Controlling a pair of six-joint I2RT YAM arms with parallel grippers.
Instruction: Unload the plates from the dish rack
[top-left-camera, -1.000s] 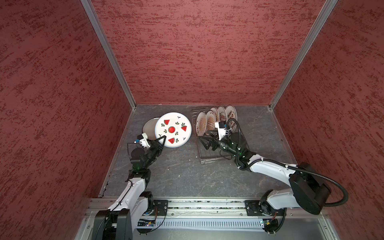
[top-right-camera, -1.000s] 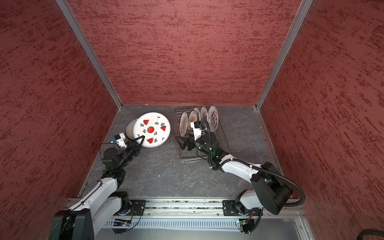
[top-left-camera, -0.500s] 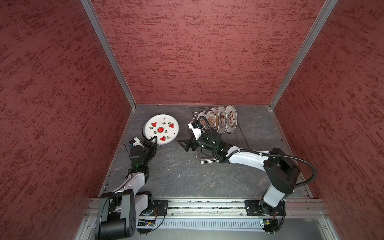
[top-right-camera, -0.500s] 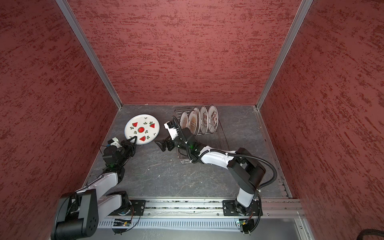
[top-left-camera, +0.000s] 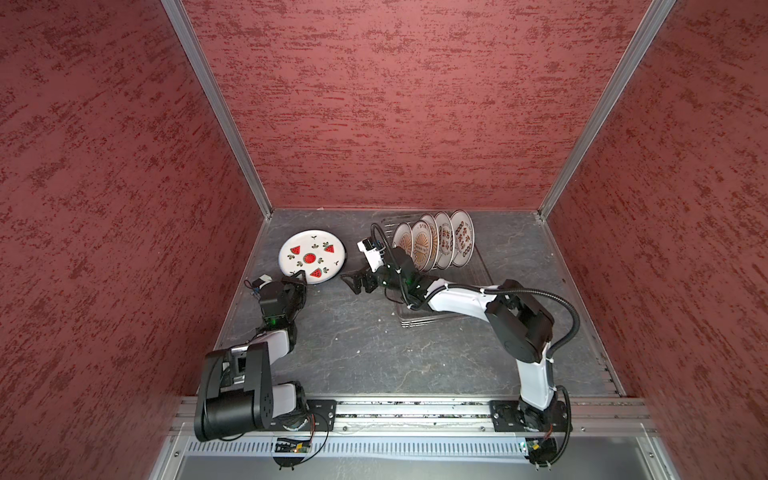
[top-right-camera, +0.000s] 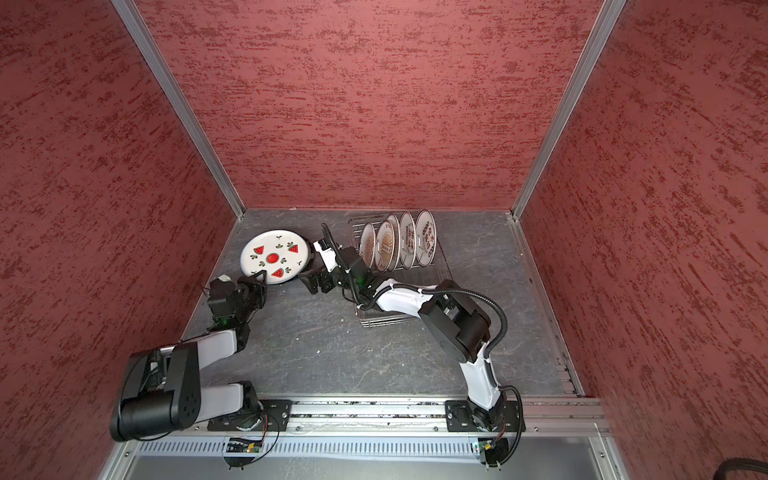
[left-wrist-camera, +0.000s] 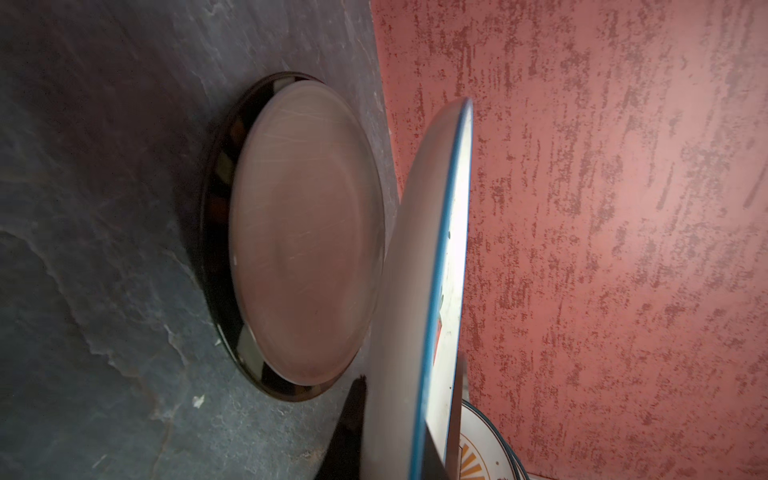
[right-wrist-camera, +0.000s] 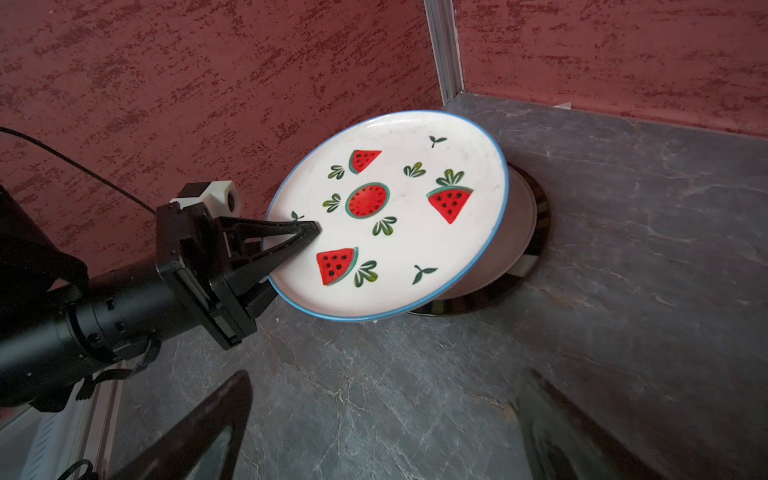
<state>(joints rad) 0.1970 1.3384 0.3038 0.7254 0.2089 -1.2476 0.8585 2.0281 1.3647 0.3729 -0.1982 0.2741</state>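
Between red walls (top-left-camera: 374, 104), grey slate tabletop (top-left-camera: 374, 353).

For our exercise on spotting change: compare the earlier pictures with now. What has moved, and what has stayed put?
The left gripper, still shut on the watermelon plate, lowered it, tilted, over the dark-rimmed plate. The open right gripper swung left from the dish rack toward the watermelon plate. The five racked plates stayed put.

Glossy glazed watermelon plate (right-wrist-camera: 415, 232); dark-rimmed plate (left-wrist-camera: 303, 232), its rim mirror-shiny; matt slate-like surface (right-wrist-camera: 623, 291); rough-textured red walls (top-left-camera: 374, 104); shiny metal wire rack (top-left-camera: 424, 322).
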